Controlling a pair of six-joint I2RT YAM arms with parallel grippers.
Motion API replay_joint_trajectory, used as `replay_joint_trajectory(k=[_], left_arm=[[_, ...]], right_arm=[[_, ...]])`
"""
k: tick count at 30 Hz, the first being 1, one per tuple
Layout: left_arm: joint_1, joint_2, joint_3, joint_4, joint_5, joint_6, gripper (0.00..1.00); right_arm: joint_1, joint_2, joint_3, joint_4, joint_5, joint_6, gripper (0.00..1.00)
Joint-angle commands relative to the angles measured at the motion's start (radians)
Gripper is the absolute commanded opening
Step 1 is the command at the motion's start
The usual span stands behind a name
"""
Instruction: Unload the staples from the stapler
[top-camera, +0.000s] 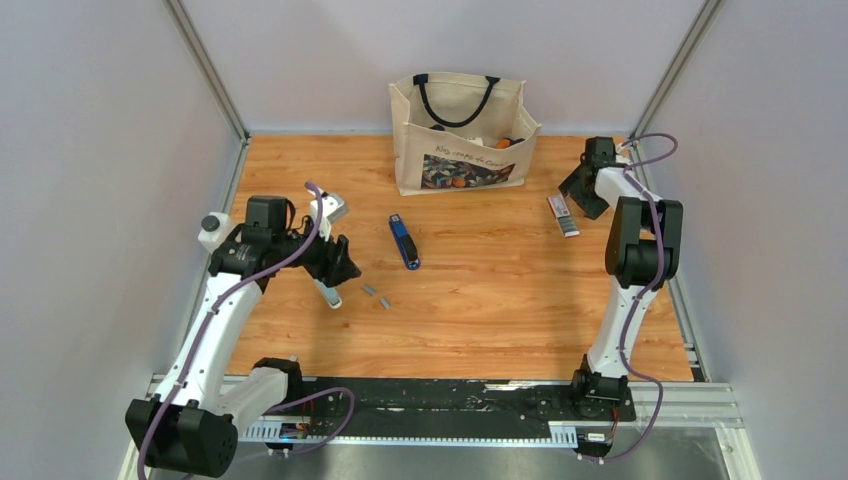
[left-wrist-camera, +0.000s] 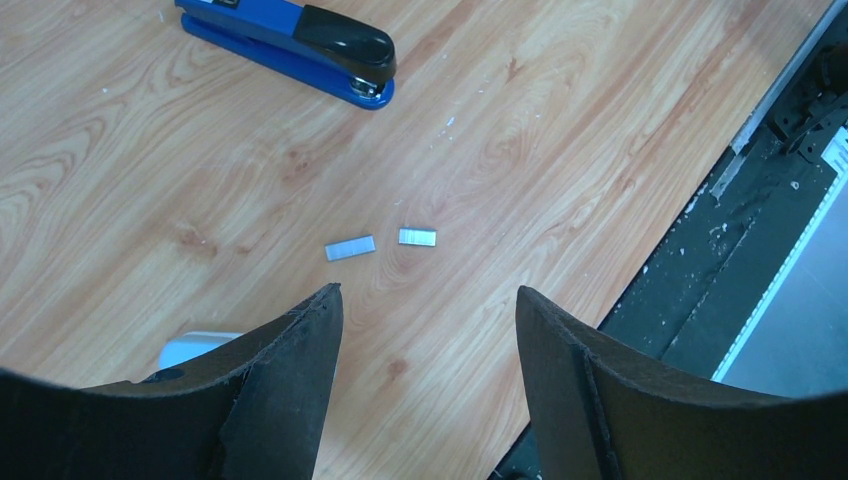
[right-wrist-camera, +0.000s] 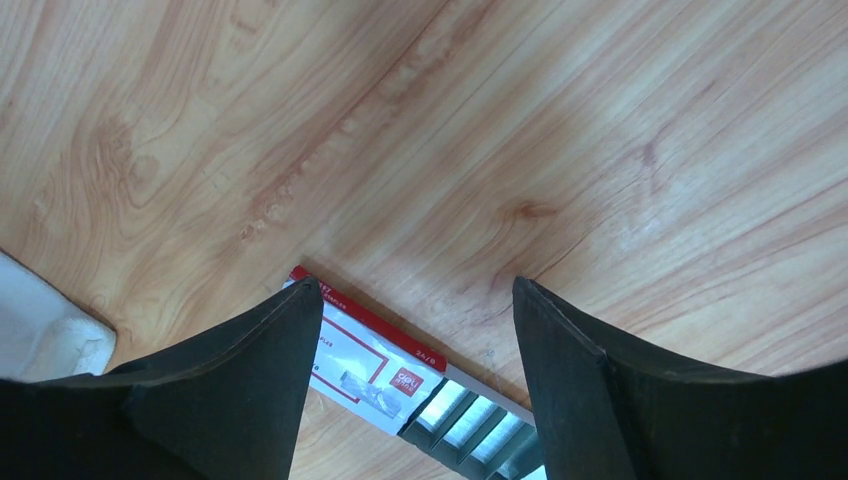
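Note:
The blue stapler (top-camera: 404, 242) with its black top lies shut on the wooden table, also seen at the top of the left wrist view as the stapler (left-wrist-camera: 295, 48). Two short silver staples (top-camera: 377, 295) lie on the wood nearer me, the staples (left-wrist-camera: 350, 247) just ahead of my left fingertips. My left gripper (top-camera: 348, 268) (left-wrist-camera: 428, 300) hovers open beside them, empty. My right gripper (top-camera: 578, 190) (right-wrist-camera: 418, 290) is open at the far right, above a white-and-red staple box (right-wrist-camera: 385, 360), holding nothing.
A beige tote bag (top-camera: 460, 135) with black handles stands at the back centre. The staple box (top-camera: 563, 215) lies at the right by the right arm. A white-grey stick tool (top-camera: 329, 294) lies under the left gripper. The black rail (left-wrist-camera: 760, 200) marks the near table edge.

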Motion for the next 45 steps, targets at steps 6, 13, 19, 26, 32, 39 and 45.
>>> replay_joint_trajectory(k=[6, 13, 19, 26, 32, 39, 45], left_arm=[[0.005, 0.0, -0.006, 0.016, 0.032, 0.024, 0.72], [0.005, -0.007, -0.005, 0.014, 0.033, 0.023, 0.73], [0.004, -0.026, 0.014, -0.012, 0.027, 0.035, 0.73], [0.004, -0.064, 0.003, -0.025, 0.025, 0.043, 0.73], [0.004, -0.093, 0.004, -0.044, 0.015, 0.058, 0.73], [0.005, -0.11, 0.009, -0.052, 0.025, 0.055, 0.73], [0.004, -0.145, 0.003, -0.059, 0.025, 0.056, 0.73]], right_arm=[[-0.011, -0.017, 0.037, 0.013, 0.001, 0.02, 0.74], [-0.003, 0.041, 0.112, -0.103, 0.038, 0.008, 0.7], [0.026, 0.081, 0.172, -0.211, 0.091, -0.017, 0.71], [0.064, 0.086, 0.163, -0.232, 0.107, 0.0, 0.72], [0.093, 0.078, 0.134, -0.232, 0.104, 0.015, 0.72], [0.138, 0.034, 0.036, -0.217, 0.107, 0.015, 0.72], [0.171, -0.037, -0.093, -0.173, 0.099, 0.015, 0.71]])
